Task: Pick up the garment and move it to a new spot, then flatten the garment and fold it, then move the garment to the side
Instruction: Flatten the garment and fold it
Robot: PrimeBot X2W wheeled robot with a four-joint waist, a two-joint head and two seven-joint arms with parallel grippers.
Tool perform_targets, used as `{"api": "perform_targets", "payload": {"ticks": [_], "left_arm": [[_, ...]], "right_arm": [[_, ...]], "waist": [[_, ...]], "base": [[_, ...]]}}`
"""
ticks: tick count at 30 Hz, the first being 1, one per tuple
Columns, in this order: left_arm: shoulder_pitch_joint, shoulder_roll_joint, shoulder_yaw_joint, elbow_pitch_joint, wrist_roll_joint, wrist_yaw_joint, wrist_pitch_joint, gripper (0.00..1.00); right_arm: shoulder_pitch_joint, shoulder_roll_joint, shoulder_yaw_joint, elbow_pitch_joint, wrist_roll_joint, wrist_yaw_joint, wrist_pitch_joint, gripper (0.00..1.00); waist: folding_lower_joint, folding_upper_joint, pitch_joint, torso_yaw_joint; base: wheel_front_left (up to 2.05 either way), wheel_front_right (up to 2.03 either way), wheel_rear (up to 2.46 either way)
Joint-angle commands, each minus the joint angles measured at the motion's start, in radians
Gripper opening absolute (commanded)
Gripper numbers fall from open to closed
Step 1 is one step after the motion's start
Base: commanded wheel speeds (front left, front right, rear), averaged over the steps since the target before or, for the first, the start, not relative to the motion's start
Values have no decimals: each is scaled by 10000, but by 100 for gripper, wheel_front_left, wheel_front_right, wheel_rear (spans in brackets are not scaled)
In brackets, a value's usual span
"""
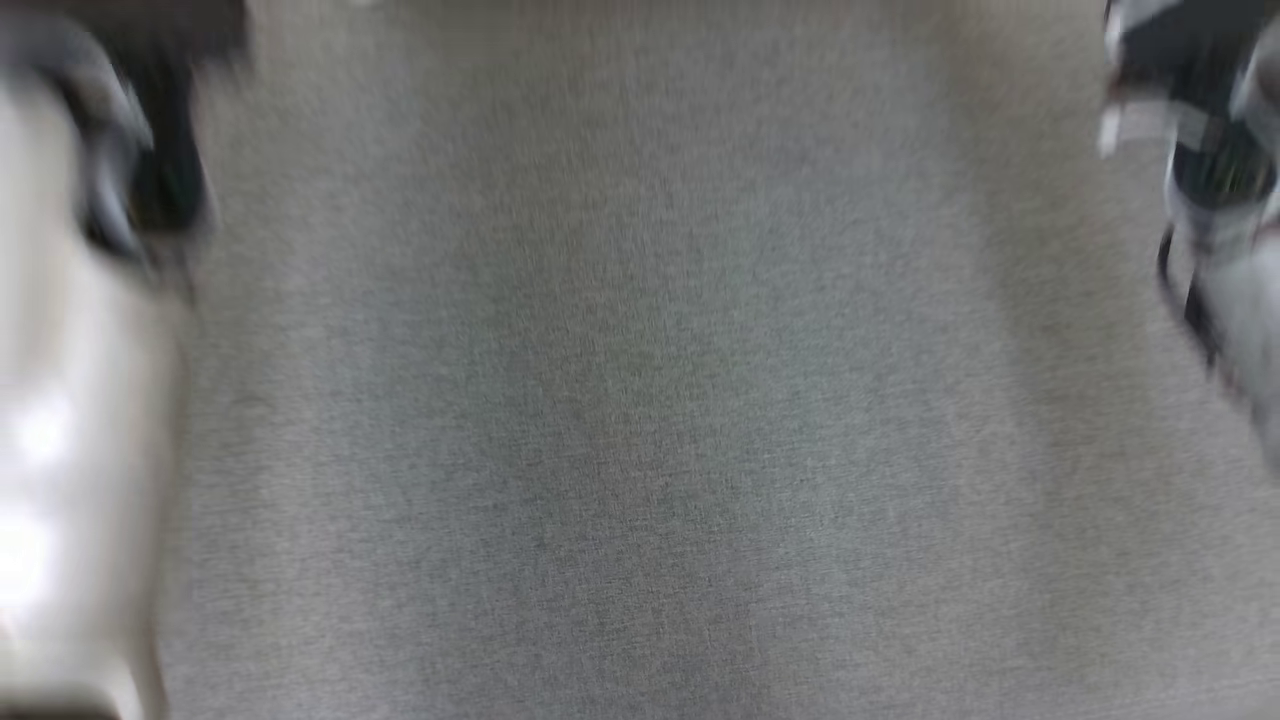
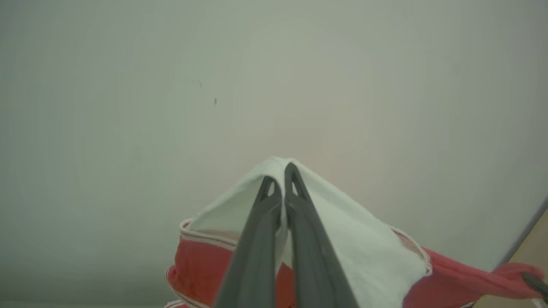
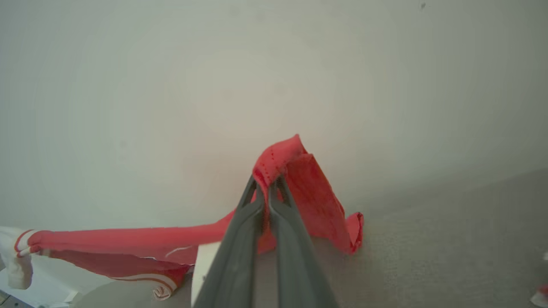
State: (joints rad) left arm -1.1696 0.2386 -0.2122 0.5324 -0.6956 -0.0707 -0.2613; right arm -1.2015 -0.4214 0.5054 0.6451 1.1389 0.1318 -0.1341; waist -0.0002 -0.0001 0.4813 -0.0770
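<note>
**Garment clamped by both grippers, strung between them**

The garment point(image 2: 368, 256), red with white panels and pale striped trim, is pinched at two places. In the left wrist view a white fold peaks right at the fingertips of the left gripper point(image 2: 282, 175). Its two dark fingers are pressed together on that fold, with cloth draping down either side of them. Below the tips, a red section with a striped hem hangs to the left of the fingers. To their right, a red band trails off toward the lower corner.

In the right wrist view the right gripper point(image 3: 265, 182) is likewise closed, its fingers nipping a red stitched edge that stands up just above the tips. A red flap drops away to the right of the fingers. A long red band stretches away to their lower left, ending in a white, striped end.

Beyond both grippers is a plain pale wall point(image 2: 128, 107). Right of the right gripper lies a grey textured surface point(image 3: 449, 239).

The head view is smeared by motion: it shows grey fabric and a pale forearm point(image 1: 70, 450) along the left edge.
</note>
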Motion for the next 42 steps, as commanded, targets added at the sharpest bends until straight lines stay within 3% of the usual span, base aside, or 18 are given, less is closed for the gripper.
{"api": "perform_targets", "payload": {"ticks": [1, 6, 11, 15, 20, 32, 42], "left_arm": [[954, -15, 20, -677, 24, 155, -40, 0], [4710, -244, 171, -3601, -127, 1044, -26, 0], [7890, -462, 220, -5559, -240, 1700, -27, 0], [9901, -691, 22, -6471, -321, 1984, -26, 0], [11870, -1017, -1, -6662, -565, 2109, -44, 0], [13793, -1554, -726, -6370, -145, 1885, -49, 0], [12991, -1435, -987, -6155, 293, 1480, -20, 0]], "right_arm": [[627, -201, 35, -298, 162, -26, -110, 0], [3039, -691, -68, -1398, 719, -26, -524, 0], [5337, -981, -241, -2071, 1040, -26, -771, 0], [6890, -1179, -420, -2422, 1138, -26, -891, 0], [8606, -1294, -791, -2491, 1185, -26, -973, 0], [11927, -1121, -2323, -2918, 306, -28, -1163, 0], [11860, 90, -3355, -3524, -691, -28, -233, 0]], "waist": [[2, 1, -712, 34], [2, 1, -1286, 99], [2, 1, -1781, 138], [2, 1, -2211, 239], [2, 1, -2742, 403], [2, 1, -3378, 903], [2, 1, -3130, 594]], "base": [[0, 0, 0], [0, 0, 0], [0, 0, 0], [0, 0, 0], [0, 0, 0], [0, 0, 0], [0, 0, 0]]}}
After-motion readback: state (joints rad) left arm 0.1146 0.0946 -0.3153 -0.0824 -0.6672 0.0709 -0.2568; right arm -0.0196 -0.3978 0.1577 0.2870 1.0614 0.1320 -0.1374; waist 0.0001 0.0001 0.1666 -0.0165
